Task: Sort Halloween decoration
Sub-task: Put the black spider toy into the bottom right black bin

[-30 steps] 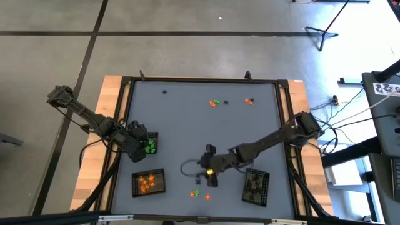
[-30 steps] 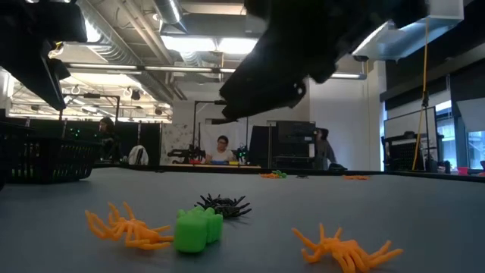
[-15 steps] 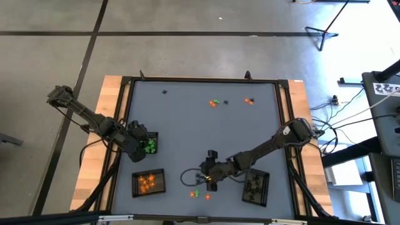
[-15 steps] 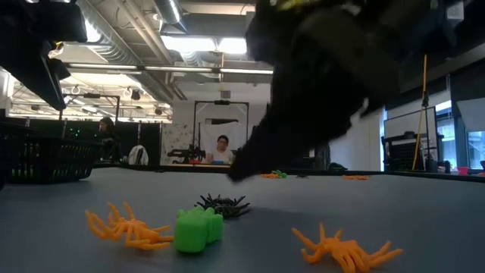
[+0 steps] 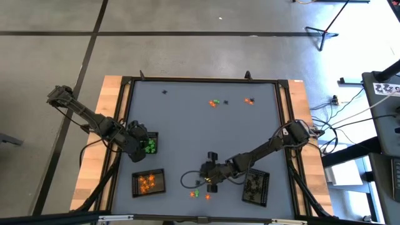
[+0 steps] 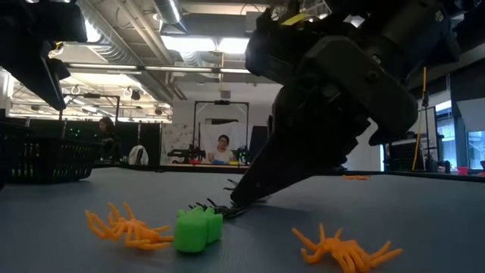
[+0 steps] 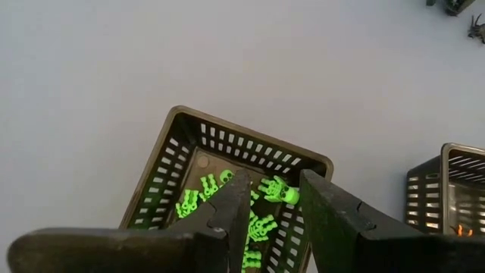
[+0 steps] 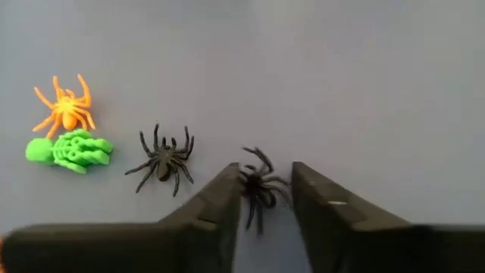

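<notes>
Near the table's front edge lie an orange spider (image 8: 65,108), a green trinket (image 8: 72,149) and a black spider (image 8: 161,161). A second black spider (image 8: 261,189) lies on the grey mat between the fingers of my right gripper (image 8: 265,170), which is lowered to the table (image 6: 239,199) with a gap still between its fingers. My left gripper (image 7: 274,183) hangs open above the tray of green trinkets (image 7: 250,136), holding nothing. My right gripper slants down from the table's right side, one finger (image 8: 224,193) on each side of the black spider's body. The spider lies flat on the mat. Its legs (image 8: 248,179) reach the fingers' inner faces; whether they touch I cannot tell.
A tray of orange trinkets (image 5: 148,182) stands near the front left and a tray of black ones (image 5: 255,186) at the front right. More loose trinkets (image 5: 215,102) (image 5: 249,100) lie toward the far edge, and another orange spider (image 6: 341,249) lies close by.
My right gripper has come down and a little toward the table's near edge, until its fingertips reach the mat around a black spider. The trinkets have stayed where they were.
</notes>
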Robot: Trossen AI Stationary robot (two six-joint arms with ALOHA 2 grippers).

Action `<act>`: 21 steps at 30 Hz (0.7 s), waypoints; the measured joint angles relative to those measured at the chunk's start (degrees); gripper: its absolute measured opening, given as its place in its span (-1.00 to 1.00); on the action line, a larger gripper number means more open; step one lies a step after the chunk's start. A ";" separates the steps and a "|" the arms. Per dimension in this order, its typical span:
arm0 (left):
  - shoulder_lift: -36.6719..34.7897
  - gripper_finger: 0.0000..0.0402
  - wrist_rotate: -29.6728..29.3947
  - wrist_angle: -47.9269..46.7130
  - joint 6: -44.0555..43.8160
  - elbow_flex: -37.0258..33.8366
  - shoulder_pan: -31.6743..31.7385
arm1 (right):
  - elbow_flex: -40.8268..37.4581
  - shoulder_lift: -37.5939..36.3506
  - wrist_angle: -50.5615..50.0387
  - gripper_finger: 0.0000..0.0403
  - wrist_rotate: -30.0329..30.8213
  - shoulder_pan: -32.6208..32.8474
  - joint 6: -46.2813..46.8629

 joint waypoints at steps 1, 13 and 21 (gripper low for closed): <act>0.00 -0.47 0.00 0.00 0.00 0.00 0.00 | 0.00 0.00 -0.21 -0.52 0.02 0.00 -0.02; 0.00 -0.47 0.00 0.00 0.00 0.00 0.00 | 0.02 -0.05 -0.79 -0.94 2.19 -0.04 -0.67; 0.00 -0.47 0.00 0.00 0.00 0.00 0.00 | 0.02 -1.07 -1.54 -0.97 2.57 -0.02 -0.71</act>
